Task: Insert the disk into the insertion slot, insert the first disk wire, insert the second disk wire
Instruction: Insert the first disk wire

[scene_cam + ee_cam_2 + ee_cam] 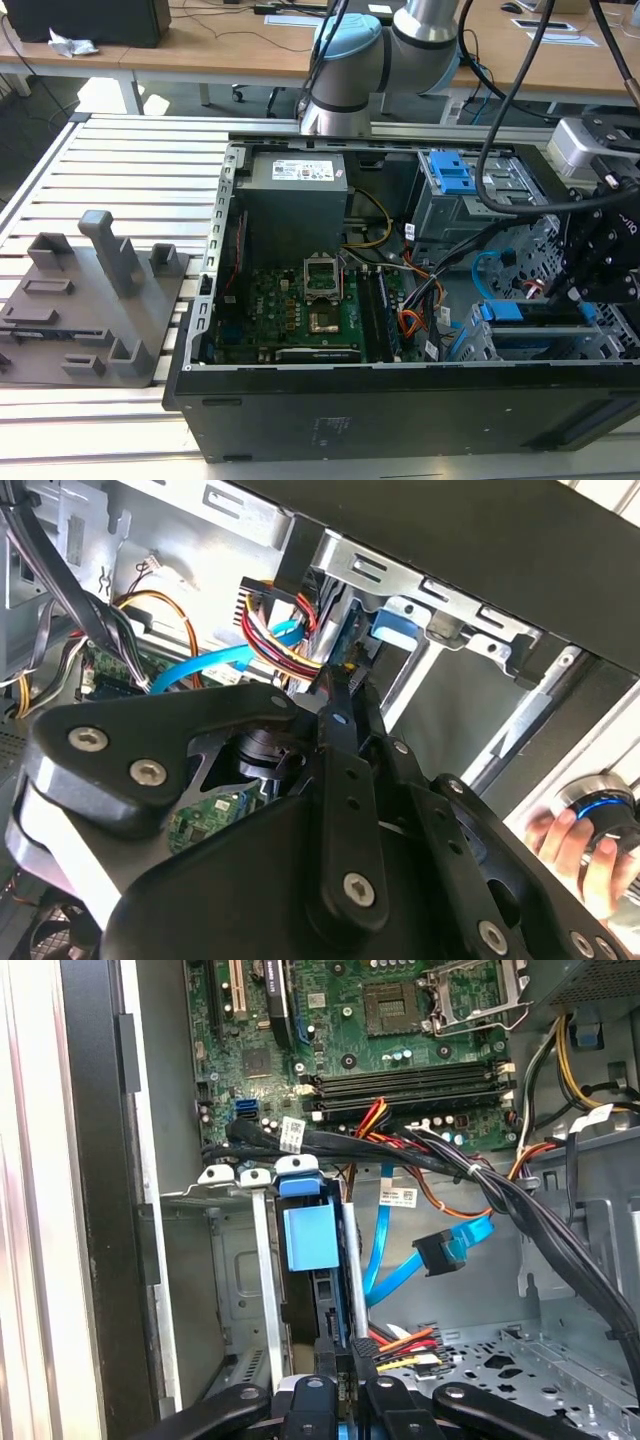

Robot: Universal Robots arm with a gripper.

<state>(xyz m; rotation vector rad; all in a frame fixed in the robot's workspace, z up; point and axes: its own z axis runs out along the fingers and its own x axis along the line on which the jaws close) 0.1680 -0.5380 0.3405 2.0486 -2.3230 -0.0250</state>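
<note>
Disk (311, 1238) in its blue carrier sat seated in the insertion slot (240, 1290), directly ahead of the claw (341, 1345). The claw was clenched on the dark plug of a disk wire (405, 1343) with red, yellow and black strands, close against the disk's near edge. A blue cable (440, 1253) hung loose just beyond the claw, beside the slot.

Robotics lab: open computer case (400, 410) on slatted aluminium bench (130, 160), wooden desks (230, 45) behind.
</note>
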